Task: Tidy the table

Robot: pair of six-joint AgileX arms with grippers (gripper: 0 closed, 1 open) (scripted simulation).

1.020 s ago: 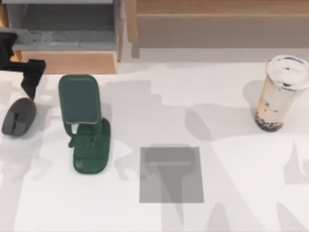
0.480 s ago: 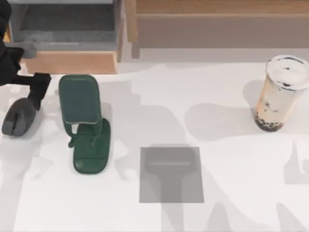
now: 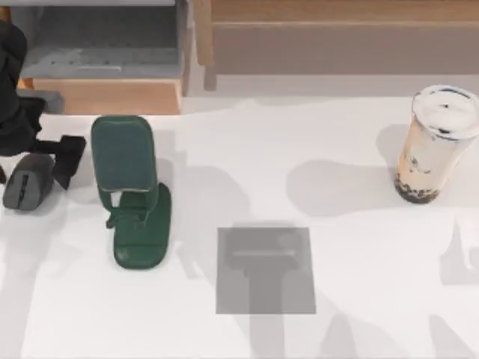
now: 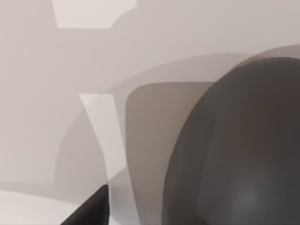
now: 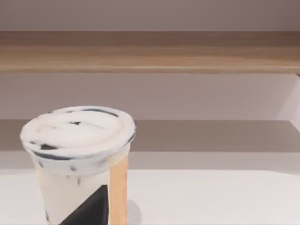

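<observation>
Barely started: nothing put away yet, as far as can be judged.
Left gripper (image 3: pixel 34 161) at the table's (image 3: pixel 359 299) far-left edge, down over the dark grey mouse (image 3: pixel 28 188), fingers spread wide either side of it, one finger (image 3: pixel 67 153) clear on its right, not closed on it. Green phone stand (image 3: pixel 131 191), grey mat (image 3: pixel 266 269) & bubble tea cup (image 3: pixel 434 142) all loose on the tabletop, well apart. Shelf unit (image 3: pixel 105 60) at the back. Right gripper: can't tell; its wrist cam faces the cup.

The left gripper (image 3: pixel 30 161) hangs low at the table's (image 3: pixel 299 164) left edge — fingers (image 3: pixel 66 155) spread wide — its black arm reaching in from that edge.
</observation>
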